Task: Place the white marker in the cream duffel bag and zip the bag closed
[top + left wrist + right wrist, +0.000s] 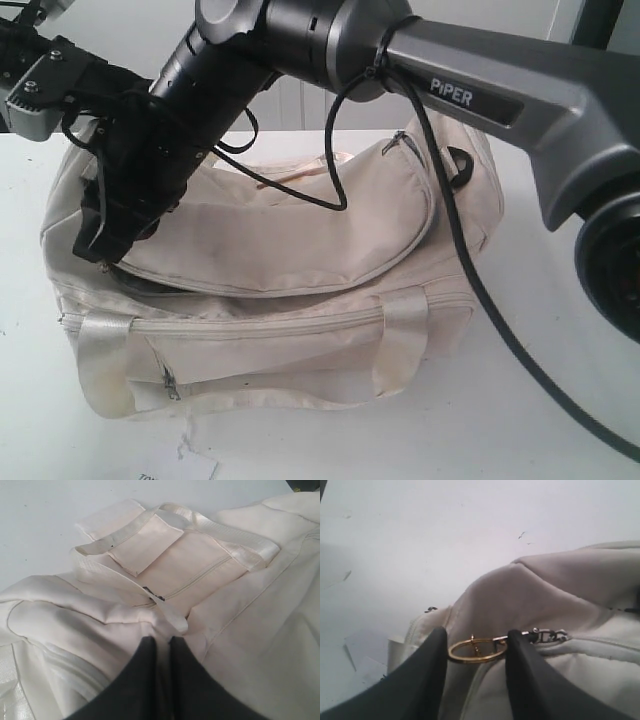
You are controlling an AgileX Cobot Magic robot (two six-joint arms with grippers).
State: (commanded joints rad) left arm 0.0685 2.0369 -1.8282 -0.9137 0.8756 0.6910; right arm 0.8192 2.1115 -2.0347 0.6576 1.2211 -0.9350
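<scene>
Exterior view, left to right: left arm (pixel 45 85) comes in at top left, its tip out of frame. In the left wrist view the left gripper (pixel 161 640) has its black fingers (pixel 145 670) pressed nearly together on a bunched fold of the bag fabric, clenched on it. Right gripper (pixel 105 240) has reached across to the left end of the cream duffel bag (pixel 300 240). In the right wrist view the right gripper (pixel 476 635) grips a gold ring (pixel 465 659) that spans between both fingers and touches each; ring hangs off a silver zip slider (pixel 547 635). Bag sits on the white table (pixel 560 400), about centre, long side to camera. Satin strap (pixel 100 365) runs down the front left, front pocket zip (pixel 260 325) across the middle. Curved top flap lies flat, can't tell if its zip is shut. Black clip (pixel 460 165) at the bag's right end. Black cable (pixel 480 290) drapes over the right side. Right arm (pixel 470 80) enters from the right. White marker not visible in any view
</scene>
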